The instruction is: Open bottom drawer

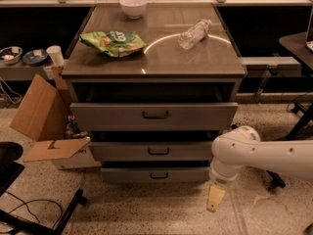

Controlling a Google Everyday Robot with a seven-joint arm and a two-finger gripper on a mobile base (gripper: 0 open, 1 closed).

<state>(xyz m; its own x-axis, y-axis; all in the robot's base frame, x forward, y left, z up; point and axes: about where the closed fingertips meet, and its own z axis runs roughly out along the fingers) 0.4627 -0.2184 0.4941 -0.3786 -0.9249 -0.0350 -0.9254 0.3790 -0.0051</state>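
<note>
The bottom drawer (157,175) is the lowest of three grey drawers in the cabinet, with a small dark bar handle (159,176). Its front stands slightly out from the cabinet, as do the middle drawer (157,151) and the wider top drawer (154,115). My gripper (215,199) hangs from the white arm (264,153), pointing down at the floor. It is to the right of the bottom drawer's front and a little below it, not touching it.
On the cabinet top (161,58) lie a green snack bag (113,42), a white bowl (133,6) and a plastic bottle (194,34). An open cardboard box (46,119) stands at the cabinet's left. A chair base (29,199) is at lower left and a table leg (298,126) at right.
</note>
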